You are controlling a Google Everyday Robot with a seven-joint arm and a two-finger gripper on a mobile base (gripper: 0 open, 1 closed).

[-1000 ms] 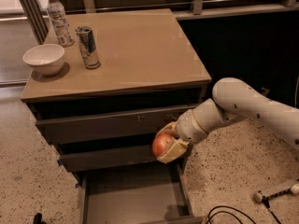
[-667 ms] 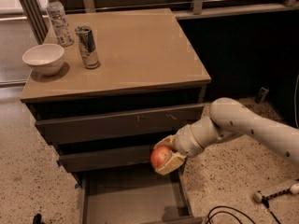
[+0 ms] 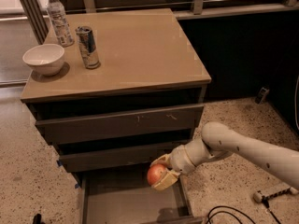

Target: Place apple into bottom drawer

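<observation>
The apple (image 3: 156, 174) is red-orange and sits between the fingers of my gripper (image 3: 160, 173), which is shut on it. The white arm reaches in from the right. The gripper holds the apple above the open bottom drawer (image 3: 126, 202), over its right rear part, just below the front of the middle drawer (image 3: 112, 156). The bottom drawer is pulled out and its flat grey floor shows. The top drawer (image 3: 121, 122), with scratch marks on its front, stands slightly out.
On the cabinet top (image 3: 140, 55) stand a white bowl (image 3: 44, 58), a metal can (image 3: 88, 46) and a plastic water bottle (image 3: 59, 17), all at the left. Black cables (image 3: 224, 213) and a white object (image 3: 273, 193) lie on the speckled floor at the right.
The gripper with the apple has moved down and a little left, from in front of the middle drawer to over the open bottom drawer.
</observation>
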